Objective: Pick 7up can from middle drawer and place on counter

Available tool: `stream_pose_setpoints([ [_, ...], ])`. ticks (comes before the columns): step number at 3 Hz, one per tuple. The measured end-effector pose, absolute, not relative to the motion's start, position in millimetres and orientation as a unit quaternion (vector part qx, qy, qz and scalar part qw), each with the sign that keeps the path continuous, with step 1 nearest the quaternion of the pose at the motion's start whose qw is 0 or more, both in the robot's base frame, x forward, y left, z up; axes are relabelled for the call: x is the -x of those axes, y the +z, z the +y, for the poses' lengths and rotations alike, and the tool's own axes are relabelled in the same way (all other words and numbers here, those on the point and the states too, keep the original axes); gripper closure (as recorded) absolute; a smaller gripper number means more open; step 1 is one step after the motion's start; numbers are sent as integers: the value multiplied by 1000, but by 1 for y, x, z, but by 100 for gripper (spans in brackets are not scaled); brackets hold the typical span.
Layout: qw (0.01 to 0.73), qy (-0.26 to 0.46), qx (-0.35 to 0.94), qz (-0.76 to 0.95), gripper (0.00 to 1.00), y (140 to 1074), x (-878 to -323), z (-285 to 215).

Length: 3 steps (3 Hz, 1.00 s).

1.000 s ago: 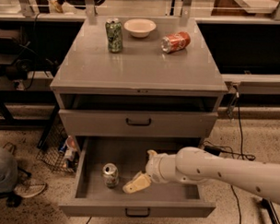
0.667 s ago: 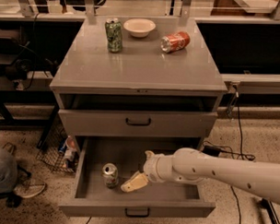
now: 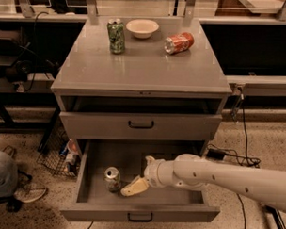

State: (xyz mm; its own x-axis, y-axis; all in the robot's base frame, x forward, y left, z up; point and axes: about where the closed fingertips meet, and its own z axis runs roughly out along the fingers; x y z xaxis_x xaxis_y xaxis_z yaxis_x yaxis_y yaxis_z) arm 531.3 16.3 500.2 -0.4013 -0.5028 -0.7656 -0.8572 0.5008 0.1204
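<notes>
The 7up can (image 3: 112, 178) stands upright in the left part of the open drawer (image 3: 140, 213), the lowest drawer of the grey cabinet. My gripper (image 3: 131, 187) reaches into the drawer from the right on a white arm. Its pale tip sits just right of the can, very close to it or touching it. The counter (image 3: 142, 69) is the glossy grey top above.
On the counter stand a dark green can (image 3: 116, 36), a white bowl (image 3: 142, 27) and an orange can (image 3: 179, 42) lying on its side. The shallower drawer (image 3: 140, 125) above is shut. A wire basket (image 3: 61, 156) and a person's leg (image 3: 4, 177) are at the left.
My gripper has moved a little left inside the drawer, closer to the 7up can. The can has not moved.
</notes>
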Motion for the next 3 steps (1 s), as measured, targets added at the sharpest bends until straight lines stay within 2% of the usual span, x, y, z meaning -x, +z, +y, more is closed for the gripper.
stream_pose_setpoints([
  [3,365,245,468,766,0,448,-554,78],
])
